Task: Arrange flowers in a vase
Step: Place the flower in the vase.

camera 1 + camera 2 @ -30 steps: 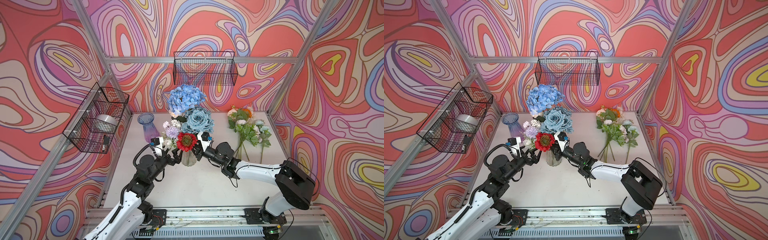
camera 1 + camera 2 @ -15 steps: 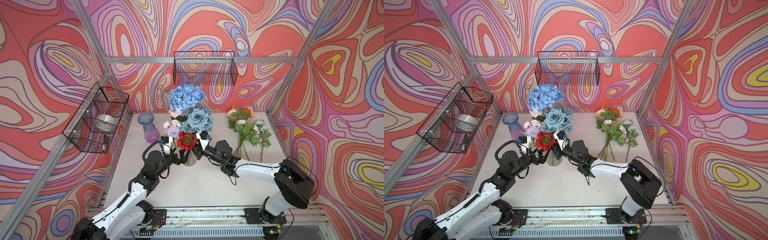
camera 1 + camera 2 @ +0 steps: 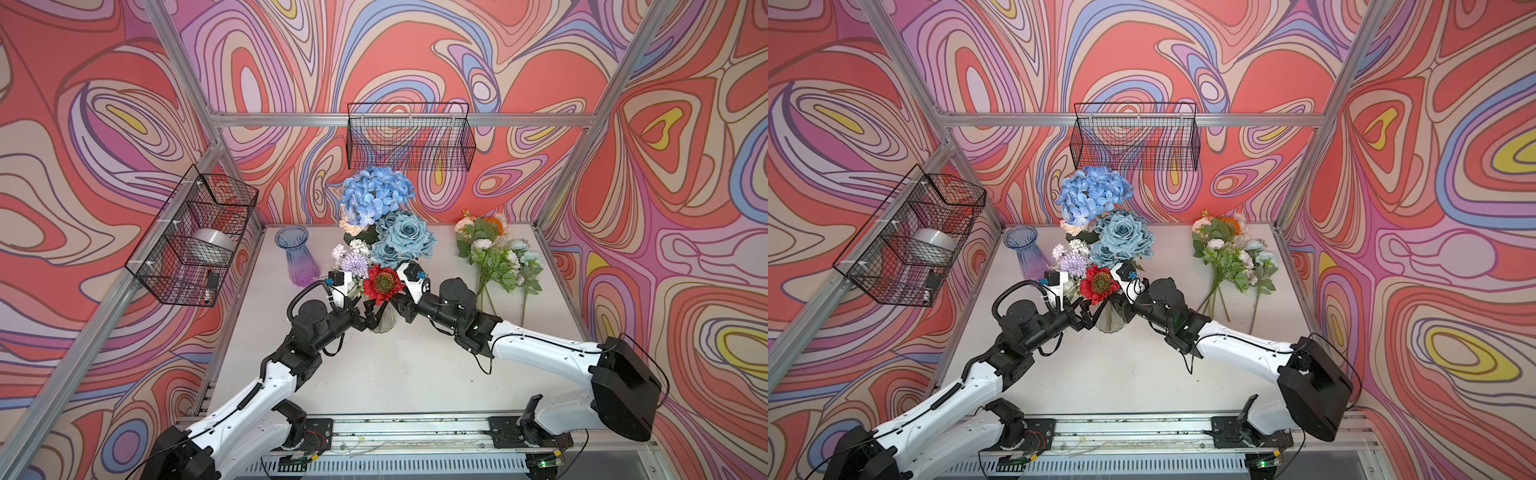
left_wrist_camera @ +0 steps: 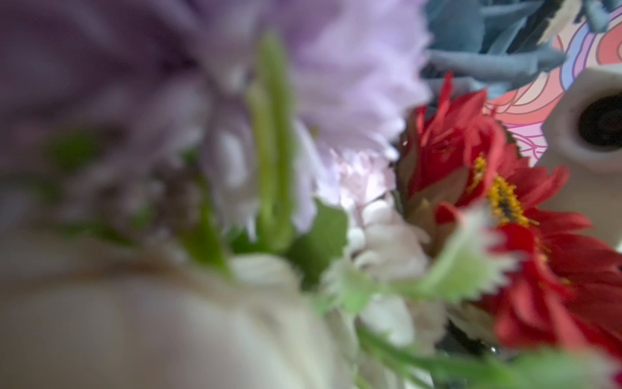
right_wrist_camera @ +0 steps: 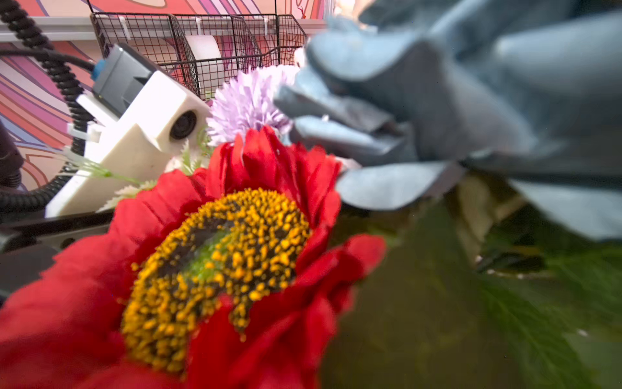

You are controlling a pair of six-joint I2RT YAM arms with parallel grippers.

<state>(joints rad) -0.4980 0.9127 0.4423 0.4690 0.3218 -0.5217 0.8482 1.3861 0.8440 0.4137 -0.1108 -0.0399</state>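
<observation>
Flowers placed: a blue hydrangea (image 3: 376, 197), aqua roses (image 3: 405, 237), a lilac pompom (image 3: 355, 264) and a red sunflower (image 3: 382, 284) were seen standing in the clear vase (image 3: 384, 323) at mid-table (image 3: 374, 382).
Flowers waiting: the loose flowers (image 3: 494, 257) were laid flat on the table at 3 o'clock from the clear vase, well apart from it.
Their long axis: the stems ran from 12 to 6 o'clock, with blooms pointed to 12 and cut ends to 6.
Sunflower axis: the stem was hidden under the head and was judged near upright. The face was turned toward 6 o'clock.
Left arm: the left hand (image 3: 367, 318) was spread wide with nothing held, just beside the vase neck at 9 o'clock.
Right arm: the right hand (image 3: 398, 308) was set at the vase neck at 3 o'clock. Its jaws were partly open and opening wider, but hold could not be told.
Nearer arm: the right arm was judged nearer the loose flowers, so a reach toward 3 o'clock, taken across the stems, would be called for.
Spare: a purple vase (image 3: 296, 255) stood at 10 o'clock.
</observation>
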